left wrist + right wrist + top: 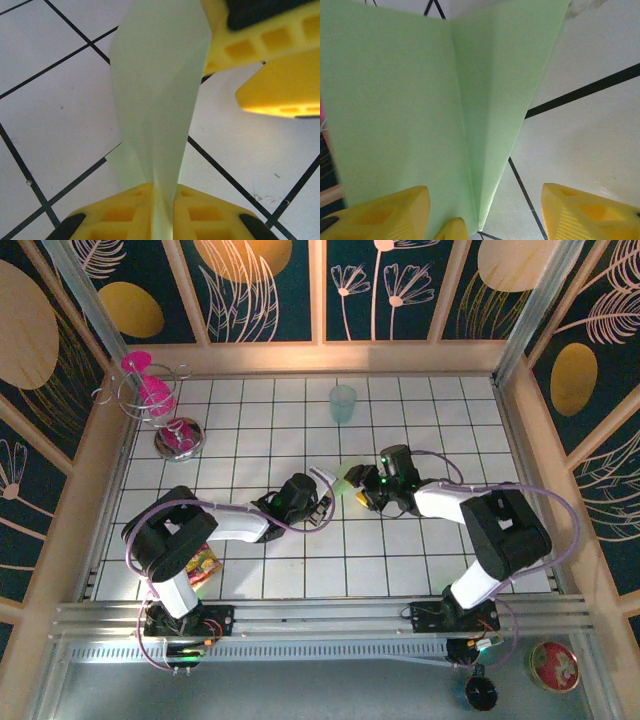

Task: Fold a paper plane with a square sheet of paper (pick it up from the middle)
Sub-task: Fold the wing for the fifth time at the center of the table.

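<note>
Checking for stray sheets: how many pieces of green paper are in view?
1. The folded green paper is held up mid-table, pinched by the left gripper, its other end between the right gripper's open fingers. Another could be hidden under the arms.

A light green paper plane (410, 100), centre crease showing, sits between the right gripper (485, 197)'s parted yellow fingers (585, 215), close by one, clear of the other, over a white, black-lined table (590, 145).

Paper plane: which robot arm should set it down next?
Probably the left. The left gripper is pinched shut on the paper plane, while the right gripper stands open, gripping nothing.
</note>
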Robot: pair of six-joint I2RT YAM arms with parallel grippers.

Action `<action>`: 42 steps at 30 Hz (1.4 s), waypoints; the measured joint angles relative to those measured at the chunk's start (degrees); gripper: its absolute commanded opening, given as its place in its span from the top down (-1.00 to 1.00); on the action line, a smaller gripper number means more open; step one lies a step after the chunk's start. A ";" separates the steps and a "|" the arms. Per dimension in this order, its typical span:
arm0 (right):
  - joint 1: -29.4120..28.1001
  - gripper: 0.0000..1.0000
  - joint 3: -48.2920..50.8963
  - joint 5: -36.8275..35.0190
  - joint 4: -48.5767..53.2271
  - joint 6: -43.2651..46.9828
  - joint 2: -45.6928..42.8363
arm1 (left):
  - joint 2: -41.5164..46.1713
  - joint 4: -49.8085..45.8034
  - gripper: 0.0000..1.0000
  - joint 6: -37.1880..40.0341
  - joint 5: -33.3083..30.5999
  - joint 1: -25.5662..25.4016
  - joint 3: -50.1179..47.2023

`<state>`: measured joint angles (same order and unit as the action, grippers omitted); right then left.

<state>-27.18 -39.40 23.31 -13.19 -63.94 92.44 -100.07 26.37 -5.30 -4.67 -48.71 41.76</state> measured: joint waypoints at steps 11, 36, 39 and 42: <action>-0.31 -0.23 -0.46 -3.08 2.29 -0.22 -3.61 | -0.04 -0.02 0.67 0.42 -0.33 0.00 0.00; -2.19 0.27 -16.57 -3.93 19.85 12.09 8.28 | -1.51 0.52 0.65 1.09 1.46 0.00 0.02; -2.19 0.37 -17.18 -4.33 21.51 12.92 8.33 | -2.01 0.50 0.65 1.42 2.12 0.00 0.00; -2.19 0.47 -18.25 -5.01 22.91 13.73 8.37 | -2.21 0.50 0.64 1.92 2.93 0.00 0.02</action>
<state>-29.36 -57.65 18.31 9.72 -50.22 100.82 -102.28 26.87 -3.38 -1.74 -48.71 41.78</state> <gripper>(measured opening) 0.296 0.177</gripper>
